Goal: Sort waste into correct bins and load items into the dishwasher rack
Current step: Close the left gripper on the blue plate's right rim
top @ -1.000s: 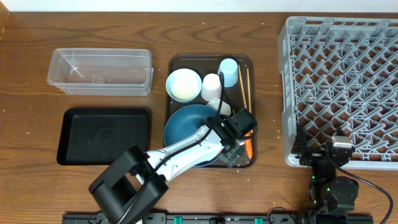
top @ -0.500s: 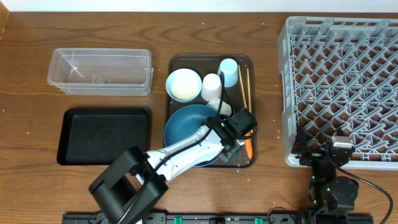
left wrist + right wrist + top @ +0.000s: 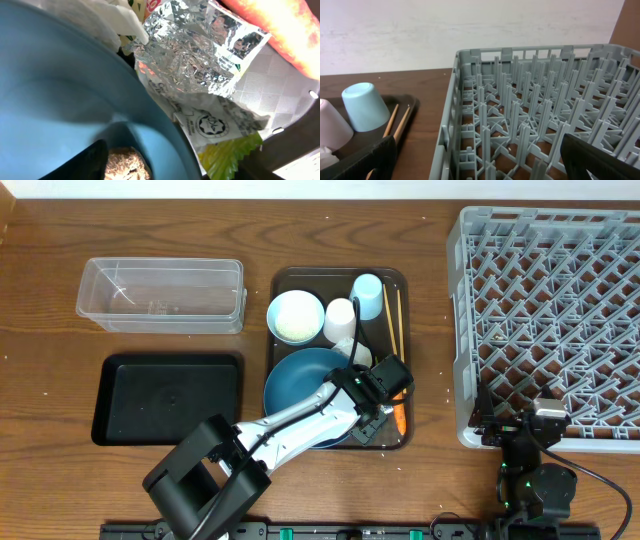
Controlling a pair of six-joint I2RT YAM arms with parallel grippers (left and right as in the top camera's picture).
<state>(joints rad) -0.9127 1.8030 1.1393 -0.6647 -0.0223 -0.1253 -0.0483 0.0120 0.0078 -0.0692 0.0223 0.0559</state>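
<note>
On the brown serving tray (image 3: 285, 280) lie the dark-blue plate (image 3: 300, 385), a pale-blue bowl (image 3: 295, 317) with white rice, a whitish-pink cup (image 3: 341, 318), a light-blue cup (image 3: 368, 294), chopsticks (image 3: 393, 320) and the carrot (image 3: 399, 416). My left gripper (image 3: 374, 408) is open, low over the plate's right rim. In the left wrist view the gripper (image 3: 182, 150) straddles the plate rim (image 3: 165, 125) and the crumpled wrapper (image 3: 200, 65). The brown lump (image 3: 125, 162) lies by the left finger, and the carrot (image 3: 280, 25) is beyond. My right gripper (image 3: 482, 165) is open and empty.
The clear tub (image 3: 160, 295) and the black tray (image 3: 167, 398) sit left of the serving tray. The grey rack (image 3: 550, 320) stands at the right; the right gripper (image 3: 530, 430) hovers at its front edge. The right wrist view shows the rack (image 3: 530, 115) and the light-blue cup (image 3: 365, 106).
</note>
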